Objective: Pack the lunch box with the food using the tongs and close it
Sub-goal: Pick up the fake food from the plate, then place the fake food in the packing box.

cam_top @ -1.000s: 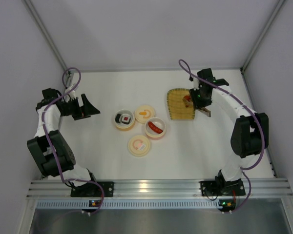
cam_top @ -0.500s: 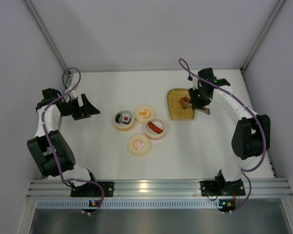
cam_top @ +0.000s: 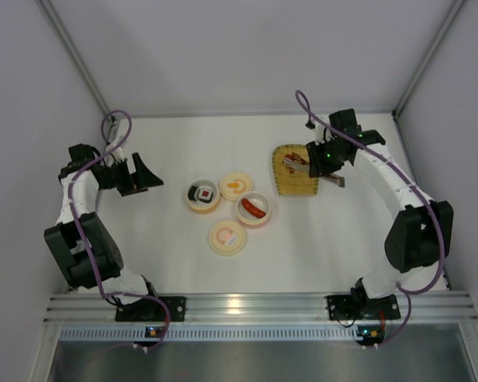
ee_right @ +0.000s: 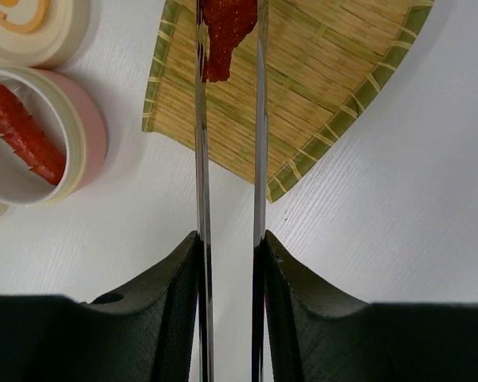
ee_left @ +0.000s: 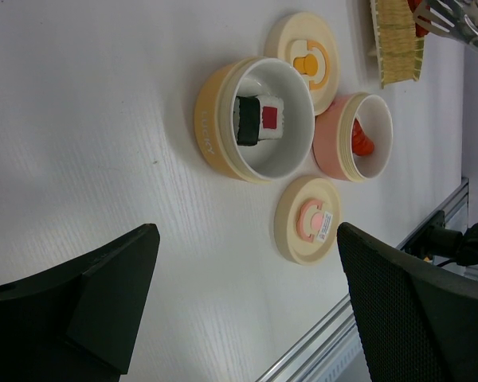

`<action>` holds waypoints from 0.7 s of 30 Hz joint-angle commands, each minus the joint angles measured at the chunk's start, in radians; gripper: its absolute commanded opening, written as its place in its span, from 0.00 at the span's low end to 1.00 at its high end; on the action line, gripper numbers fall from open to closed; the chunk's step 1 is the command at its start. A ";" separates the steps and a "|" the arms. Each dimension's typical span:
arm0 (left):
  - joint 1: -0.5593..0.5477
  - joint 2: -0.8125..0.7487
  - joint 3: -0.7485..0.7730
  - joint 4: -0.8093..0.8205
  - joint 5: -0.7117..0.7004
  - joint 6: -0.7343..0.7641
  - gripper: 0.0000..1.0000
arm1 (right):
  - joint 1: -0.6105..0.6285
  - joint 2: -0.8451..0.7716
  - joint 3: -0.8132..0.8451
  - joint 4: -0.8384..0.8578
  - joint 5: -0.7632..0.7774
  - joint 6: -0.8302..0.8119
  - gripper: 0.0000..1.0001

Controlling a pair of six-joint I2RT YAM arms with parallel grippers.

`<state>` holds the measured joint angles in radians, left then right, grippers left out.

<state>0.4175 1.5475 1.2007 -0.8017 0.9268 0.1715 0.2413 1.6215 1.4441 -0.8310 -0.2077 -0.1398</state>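
Observation:
My right gripper [ee_right: 229, 239] is shut on the silver tongs [ee_right: 201, 159], one arm against each finger. The tongs' tips pinch an orange-red piece of food [ee_right: 221, 32] over the woven yellow tray [ee_right: 334, 87]. In the top view the tongs [cam_top: 297, 161] point left over that tray [cam_top: 295, 181]. The lunch box stands in open round parts: a yellow tier [cam_top: 202, 195] with the sushi roll [ee_left: 259, 119] and a pink tier [cam_top: 254, 208] with the red sausage [ee_right: 22, 131]. My left gripper [ee_left: 247, 235] is open and empty, far left [cam_top: 147, 173].
Two round cream lids lie flat beside the tiers, one with an orange mark [cam_top: 236, 185] and one with a pink mark [cam_top: 227, 237]. The metal rail [cam_top: 255, 306] runs along the near edge. Walls close in the table on three sides.
The right arm has swung outward and turned the tongs to point left, carrying the red piece a little left over the tray. The left arm has not moved.

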 commanded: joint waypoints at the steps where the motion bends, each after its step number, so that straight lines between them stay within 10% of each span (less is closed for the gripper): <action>1: 0.007 -0.004 0.014 0.041 0.035 0.003 0.98 | 0.013 -0.090 -0.004 0.015 -0.093 -0.061 0.09; 21: 0.007 -0.021 0.010 0.036 0.040 -0.003 0.98 | 0.171 -0.219 -0.111 -0.119 -0.312 -0.208 0.11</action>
<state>0.4175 1.5475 1.2007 -0.7944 0.9302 0.1585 0.3767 1.4322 1.3350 -0.9390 -0.4850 -0.3145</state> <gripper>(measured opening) 0.983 0.325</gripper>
